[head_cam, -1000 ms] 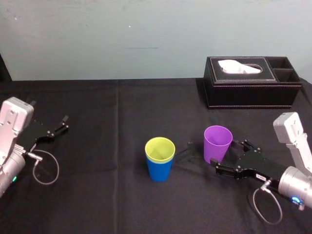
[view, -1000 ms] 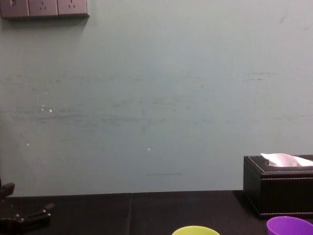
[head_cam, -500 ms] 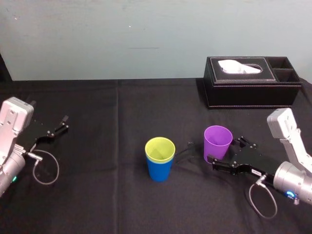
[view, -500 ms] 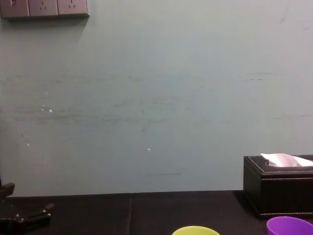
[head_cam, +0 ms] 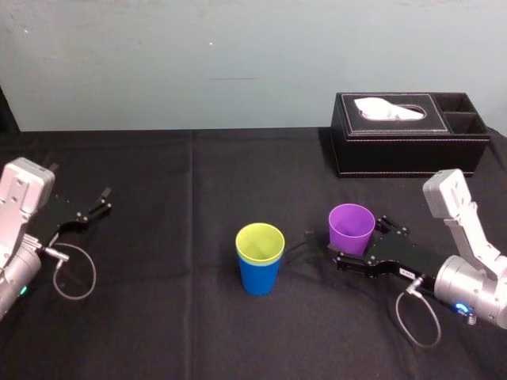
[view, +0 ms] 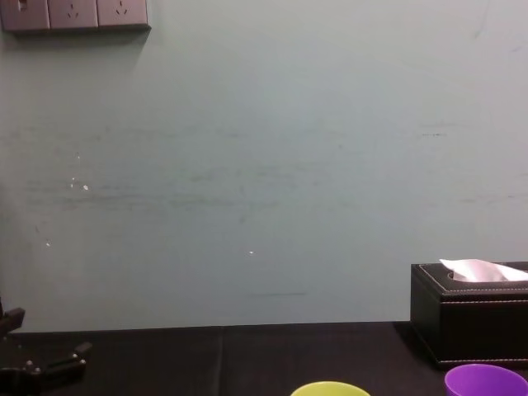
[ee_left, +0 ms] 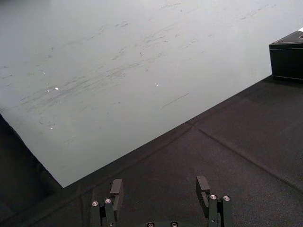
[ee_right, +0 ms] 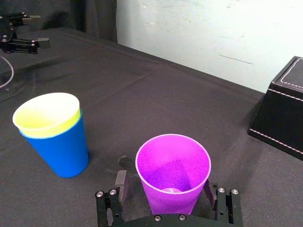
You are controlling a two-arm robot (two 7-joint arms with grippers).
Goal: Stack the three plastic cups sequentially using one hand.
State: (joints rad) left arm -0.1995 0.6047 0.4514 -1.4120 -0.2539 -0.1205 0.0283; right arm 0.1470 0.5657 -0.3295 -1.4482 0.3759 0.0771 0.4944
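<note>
The yellow-green cup [head_cam: 260, 241] already sits nested inside the blue cup [head_cam: 259, 279] at the middle of the desk [head_cam: 174, 317], both upright with mouths up; that pair is evidently the base of the stack, so only one cup is left to add. The purple cup [head_cam: 352, 228] stands upright on the desk just to the right of the pair, apart from it, and well in front of the black tissue box [head_cam: 408, 142]; its open mouth and tapered body suit it to drop straight into the yellow-green one.

The right gripper [ee_right: 164, 184] lies low over the desk and reaches in from the right, so that its jaws straddle the lower body of the purple cup, one finger on each side; the low, level approach puts them on the narrower part of the cup. The jaws stand open, a little wider than the cup; on one side a sliver of gap shows, while on the other I cannot quite tell whether the finger touches the wall; the cup rests on the desk and does not look gripped or lifted yet.

The left gripper [ee_left: 160, 183] rests parked at the far left of the desk, jaws spread apart with nothing between them; the job belongs to one arm.
</note>
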